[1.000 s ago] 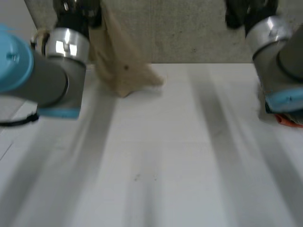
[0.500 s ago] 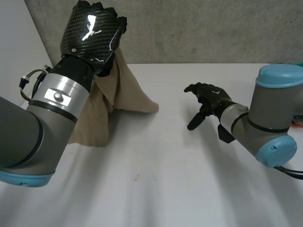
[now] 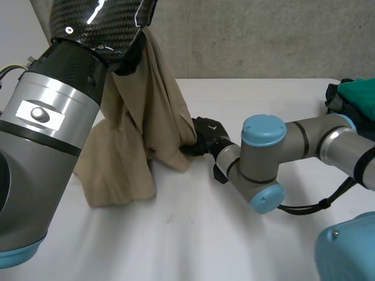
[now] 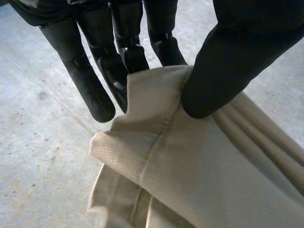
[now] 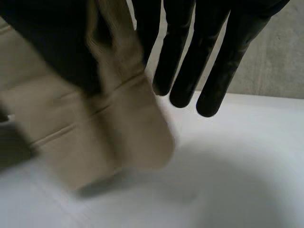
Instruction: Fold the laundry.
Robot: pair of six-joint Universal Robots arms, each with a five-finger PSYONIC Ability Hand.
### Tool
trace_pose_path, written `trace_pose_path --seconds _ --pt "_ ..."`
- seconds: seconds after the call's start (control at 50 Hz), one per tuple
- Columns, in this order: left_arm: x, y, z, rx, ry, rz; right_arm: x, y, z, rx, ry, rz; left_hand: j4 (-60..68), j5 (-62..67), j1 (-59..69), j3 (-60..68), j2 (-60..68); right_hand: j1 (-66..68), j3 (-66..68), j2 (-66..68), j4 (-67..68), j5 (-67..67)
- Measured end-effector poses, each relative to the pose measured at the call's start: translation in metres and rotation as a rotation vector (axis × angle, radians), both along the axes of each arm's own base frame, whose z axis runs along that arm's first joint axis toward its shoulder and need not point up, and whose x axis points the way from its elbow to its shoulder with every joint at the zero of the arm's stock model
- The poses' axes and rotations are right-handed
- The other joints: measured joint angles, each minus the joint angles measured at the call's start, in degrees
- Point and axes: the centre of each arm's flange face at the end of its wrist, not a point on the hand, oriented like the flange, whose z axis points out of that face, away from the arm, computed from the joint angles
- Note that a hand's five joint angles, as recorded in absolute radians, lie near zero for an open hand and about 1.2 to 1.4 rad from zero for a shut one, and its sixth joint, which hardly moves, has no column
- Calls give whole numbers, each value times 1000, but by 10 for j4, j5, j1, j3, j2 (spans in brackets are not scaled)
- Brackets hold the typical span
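The beige cloth hangs in long loose folds at the left of the scene, lifted by a stitched, hemmed edge that is pinched between the thumb and fingers of the left hand. Its lower ends reach the white table. A hemmed corner on its right side sits between the thumb and fingers of the right hand. At the far right edge, a teal cloth lies bunched on a dark piece.
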Motion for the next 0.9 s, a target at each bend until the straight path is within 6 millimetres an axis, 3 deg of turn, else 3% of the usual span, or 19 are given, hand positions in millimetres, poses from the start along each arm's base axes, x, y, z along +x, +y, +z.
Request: trace_pose_path --seconds 0.02,0.04,0.1,0.22,0.26,0.28,0.42,0.48,0.56,0.6,0.7,0.72,0.76,0.8,0.86,0.9 --pt "0 0 0 0 0 0 0 0 0 0 0 0 0 0 0 0 0 0 0 0 0 0" --pt "2 1 3 -5 12 11 -3 -3 2 4 13 -42 0 0 0 0 0 39 112 106 106 122" --pt "3 0 3 -4 13 19 -16 -10 20 -26 31 -84 0 0 0 0 0 39 125 112 119 134" --pt "15 -19 -4 20 1 91 -91 -36 118 -271 150 -228 0 0 0 0 0 52 125 112 119 140" --pt "20 -25 -8 35 -7 116 -99 -36 128 -301 177 -234 0 0 0 0 0 52 125 112 119 141" --pt "25 -30 -11 52 -14 138 -120 -28 156 -397 276 -241 0 0 0 0 0 52 125 112 119 145" --pt "36 -46 -42 198 -92 191 -150 24 215 -551 520 -186 0 0 0 0 0 52 125 112 119 147" --pt "34 -52 -65 291 -147 195 -153 39 222 -550 574 -160 0 0 0 0 0 52 125 112 119 147" --pt "28 -65 -101 413 -222 195 -152 45 217 -525 631 -123 0 0 0 0 0 53 125 112 119 147" --pt "21 -78 -121 466 -257 194 -146 39 200 -496 683 -85 0 0 0 0 0 56 125 112 119 147" --pt "5 -110 -144 499 -281 197 -133 21 169 -458 742 -50 0 0 0 0 0 56 125 112 119 147" --pt "0 -122 -146 486 -275 200 -123 3 149 -451 766 -59 0 0 0 0 0 56 125 112 119 147" --pt "-5 -135 -145 464 -262 203 -119 -8 141 -458 771 -74 0 0 0 0 0 56 125 112 119 147" --pt "-13 -157 -136 398 -223 209 -110 -31 131 -507 754 -128 0 0 0 0 0 56 125 112 119 147" --pt "-22 -182 -116 281 -152 219 -99 -58 135 -621 682 -223 0 0 0 0 0 56 125 112 119 147" --pt "-27 -201 -89 149 -76 227 -92 -73 150 -728 600 -300 0 0 0 0 0 56 125 112 119 147"
